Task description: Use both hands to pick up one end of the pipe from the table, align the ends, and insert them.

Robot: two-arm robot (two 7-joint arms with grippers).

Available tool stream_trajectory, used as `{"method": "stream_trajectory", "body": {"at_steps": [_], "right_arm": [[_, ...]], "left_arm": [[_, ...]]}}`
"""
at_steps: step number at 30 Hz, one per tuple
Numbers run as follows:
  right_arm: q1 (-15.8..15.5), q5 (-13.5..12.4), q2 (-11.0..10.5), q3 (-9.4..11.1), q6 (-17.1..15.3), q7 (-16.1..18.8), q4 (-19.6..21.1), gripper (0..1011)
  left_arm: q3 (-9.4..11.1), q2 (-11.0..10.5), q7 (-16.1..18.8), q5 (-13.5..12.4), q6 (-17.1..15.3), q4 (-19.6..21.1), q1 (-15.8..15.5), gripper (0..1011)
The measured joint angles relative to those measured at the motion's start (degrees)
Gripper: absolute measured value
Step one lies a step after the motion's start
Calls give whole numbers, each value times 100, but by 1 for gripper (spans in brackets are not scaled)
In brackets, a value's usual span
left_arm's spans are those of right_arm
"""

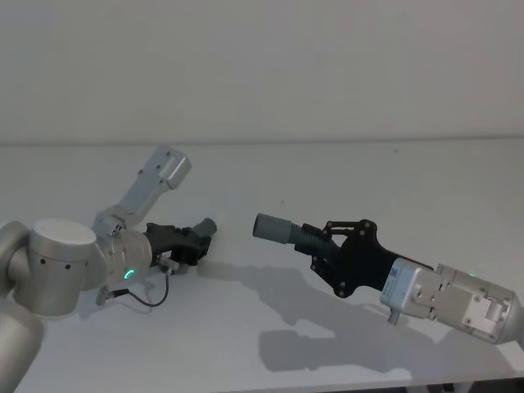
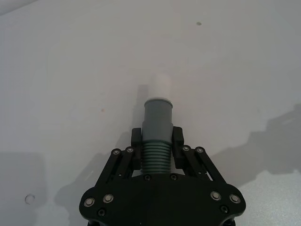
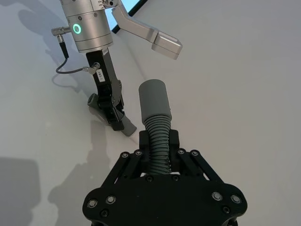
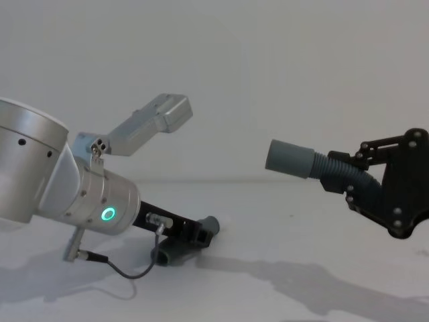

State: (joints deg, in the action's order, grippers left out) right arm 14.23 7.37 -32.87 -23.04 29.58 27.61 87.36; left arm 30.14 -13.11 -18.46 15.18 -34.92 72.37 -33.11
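Pipe's white-tipped piece (image 2: 157,117) clenched by left gripper (image 2: 156,138) fingers (image 2: 178,136), cuffed piece (image 3: 154,101) by right gripper (image 3: 159,140); tip (image 2: 161,85) seemingly fades against table (image 2: 70,70).

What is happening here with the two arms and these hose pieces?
Each gripper is shut on one hose piece. The left gripper, low near the table, holds the white-tipped piece. The right gripper holds the grey-cuffed piece higher. The white tip and the open cuff are apart, not yet joined.
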Motion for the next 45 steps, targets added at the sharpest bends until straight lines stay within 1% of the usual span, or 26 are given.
{"method": "stream_trajectory", "body": {"at_steps": [6,12,16,17,20,22,25,29,30,32,33,34,35,38,39,40,41,44,45], "right_arm": [[0,0,0,0,0,0,0,204],[0,0,0,0,0,0,0,203],[0,0,0,0,0,0,0,203],[0,0,0,0,0,0,0,203],[0,0,0,0,0,0,0,203],[0,0,0,0,0,0,0,203],[0,0,0,0,0,0,0,203],[0,0,0,0,0,0,0,203],[0,0,0,0,0,0,0,204],[0,0,0,0,0,0,0,203],[0,0,0,0,0,0,0,204],[0,0,0,0,0,0,0,204],[0,0,0,0,0,0,0,204],[0,0,0,0,0,0,0,203],[0,0,0,0,0,0,0,204],[0,0,0,0,0,0,0,204],[0,0,0,0,0,0,0,203],[0,0,0,0,0,0,0,204],[0,0,0,0,0,0,0,204]], "left_arm": [[-2,4,-86,-2,68,-34,-16,336],[49,-17,-326,-22,293,-149,-131,339],[108,-59,-600,-36,546,-273,-274,336],[108,-59,-600,-36,546,-273,-274,336],[167,-111,-876,-36,783,-400,-437,339],[186,-131,-984,-34,874,-440,-502,336],[227,-198,-1310,-5,1106,-537,-668,336],[250,-265,-1568,39,1262,-589,-794,339],[260,-309,-1727,72,1347,-611,-864,336],[266,-351,-1891,107,1425,-623,-922,339],[269,-407,-2038,140,1488,-629,-983,336],[270,-426,-2109,158,1516,-629,-1002,336],[271,-480,-2260,198,1569,-629,-1049,336],[271,-581,-2484,265,1632,-613,-1117,339],[268,-657,-2658,323,1670,-578,-1155,336],[267,-678,-2727,347,1680,-567,-1165,336],[258,-759,-2890,408,1700,-514,-1189,336],[237,-871,-3072,489,1710,-431,-1209,336],[224,-936,-3195,548,1711,-377,-1215,336]]}}
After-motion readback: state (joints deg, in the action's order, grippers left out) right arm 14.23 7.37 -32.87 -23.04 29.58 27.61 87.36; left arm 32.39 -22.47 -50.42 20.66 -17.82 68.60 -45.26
